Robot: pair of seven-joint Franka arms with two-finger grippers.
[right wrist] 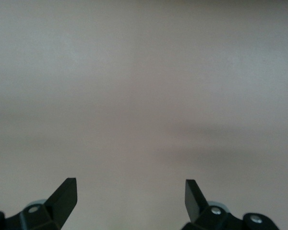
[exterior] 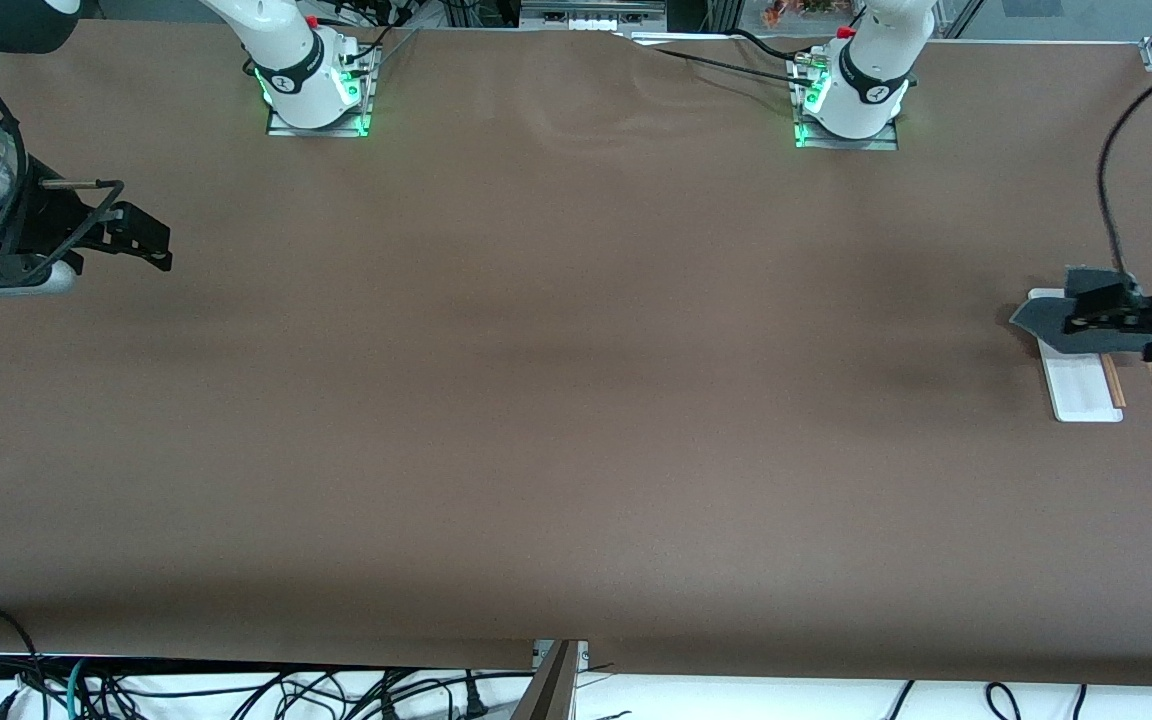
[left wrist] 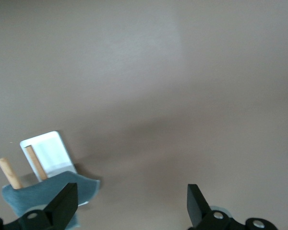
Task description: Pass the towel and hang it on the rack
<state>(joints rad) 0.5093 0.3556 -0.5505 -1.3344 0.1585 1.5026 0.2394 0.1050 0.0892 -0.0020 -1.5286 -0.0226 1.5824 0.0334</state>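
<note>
Front view: high, facing the bases — whole table (exterior: 556, 400).
Left wrist view: close over rack (left wrist: 45, 153) — shared with front.
Right wrist view: bare tabletop only.

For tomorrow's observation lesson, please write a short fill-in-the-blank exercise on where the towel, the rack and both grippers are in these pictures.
1. The towel is draped over the ____.
2. The left gripper's fingers are ____.
3. The rack's base is coloured ____.
4. The right gripper, at the right arm's end of the table, holds ____.

Missing words: rack; open; white; nothing
</note>
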